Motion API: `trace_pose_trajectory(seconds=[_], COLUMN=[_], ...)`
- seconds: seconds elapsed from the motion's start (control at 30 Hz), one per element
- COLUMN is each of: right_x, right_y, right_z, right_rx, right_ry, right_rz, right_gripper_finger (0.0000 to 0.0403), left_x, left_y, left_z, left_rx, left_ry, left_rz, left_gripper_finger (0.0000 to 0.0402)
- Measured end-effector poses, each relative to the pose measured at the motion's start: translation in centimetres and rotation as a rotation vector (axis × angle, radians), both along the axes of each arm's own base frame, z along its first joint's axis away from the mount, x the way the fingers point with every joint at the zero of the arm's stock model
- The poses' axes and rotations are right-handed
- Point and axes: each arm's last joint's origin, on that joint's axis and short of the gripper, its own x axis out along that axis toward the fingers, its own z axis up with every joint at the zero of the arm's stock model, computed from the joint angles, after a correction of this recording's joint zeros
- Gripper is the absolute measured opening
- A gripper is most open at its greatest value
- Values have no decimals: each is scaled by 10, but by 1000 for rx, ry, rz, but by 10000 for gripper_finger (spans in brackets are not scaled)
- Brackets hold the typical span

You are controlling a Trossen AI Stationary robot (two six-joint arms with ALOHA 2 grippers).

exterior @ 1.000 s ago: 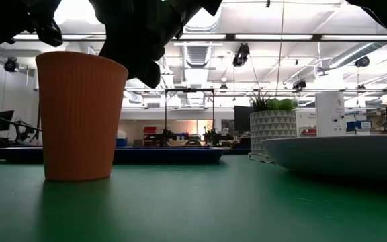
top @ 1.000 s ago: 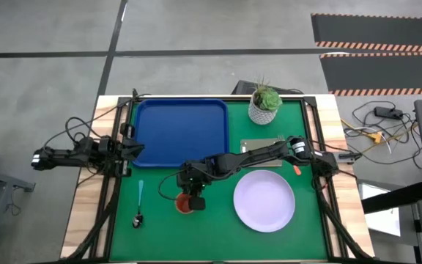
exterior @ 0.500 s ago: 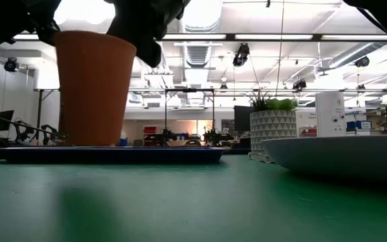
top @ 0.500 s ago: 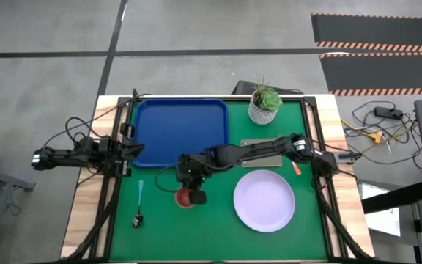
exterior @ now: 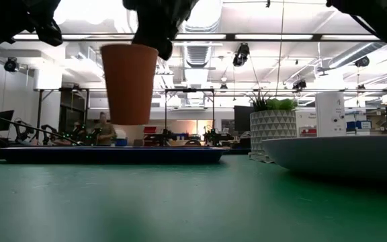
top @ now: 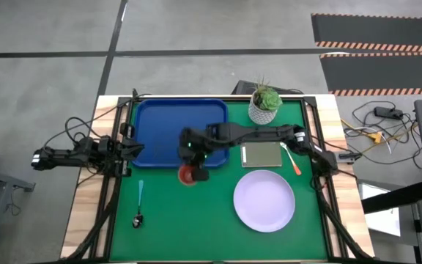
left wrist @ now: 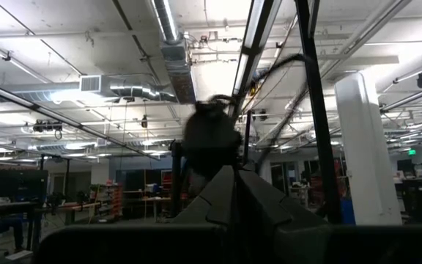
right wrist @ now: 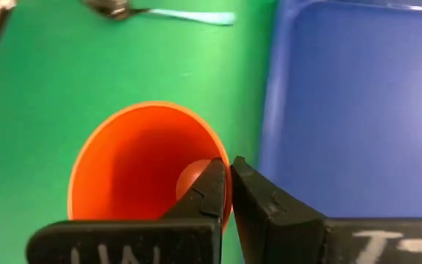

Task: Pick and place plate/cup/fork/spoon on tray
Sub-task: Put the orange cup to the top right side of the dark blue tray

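The orange-red cup (top: 187, 174) (exterior: 130, 84) hangs in the air by the near rim of the blue tray (top: 160, 125) (right wrist: 357, 103). My right gripper (top: 195, 172) (right wrist: 229, 183) is shut on the cup. The lavender-white plate (top: 264, 200) lies flat on the green mat at the near right. The blue-handled spoon (top: 139, 202) (right wrist: 189, 15) lies at the near left. The orange-handled fork (top: 293, 163) lies right of the grey-green pad. My left gripper (top: 133, 147) (left wrist: 233, 191) rests shut at the table's left edge. My right gripper pinches the cup's rim (right wrist: 215, 147) on the side toward the tray, one finger (right wrist: 204, 194) inside the cup and the other (right wrist: 258, 202) outside. The fingers come from above, pointing down. The cup hangs upright, mouth up, lifted clear of the mat.
A grey-green square pad (top: 261, 154) lies right of the tray. A white pot with a green plant (top: 265, 105) (exterior: 273, 131) stands at the far right. The plate's rim (exterior: 341, 154) shows at the right in the low view.
My right gripper has lifted the cup off the mat and carried it up and toward the far edge, to the tray's near rim. The cup has stayed upright in the hold.
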Motion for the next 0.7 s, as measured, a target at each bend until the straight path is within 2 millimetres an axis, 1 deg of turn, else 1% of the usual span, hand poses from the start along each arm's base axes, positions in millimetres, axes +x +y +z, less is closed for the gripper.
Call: trace_pose_trajectory(seconds=[0.3,0.5,0.7], right_x=[-9,-25,-41], right_y=[-76,-137,-188], right_z=[4,7,7], right_rx=[34,67,92], right_ry=[-9,-15,-40], right_rz=[-105,-279,-425], right_gripper_finger=[9,9,9], left_x=[0,0,0], left_y=[0,0,0], left_z=[0,1,1], left_rx=[-1,-1,-1], left_ry=[-4,-6,-6], left_rz=[-1,0,0], left_gripper_finger=[0,0,0])
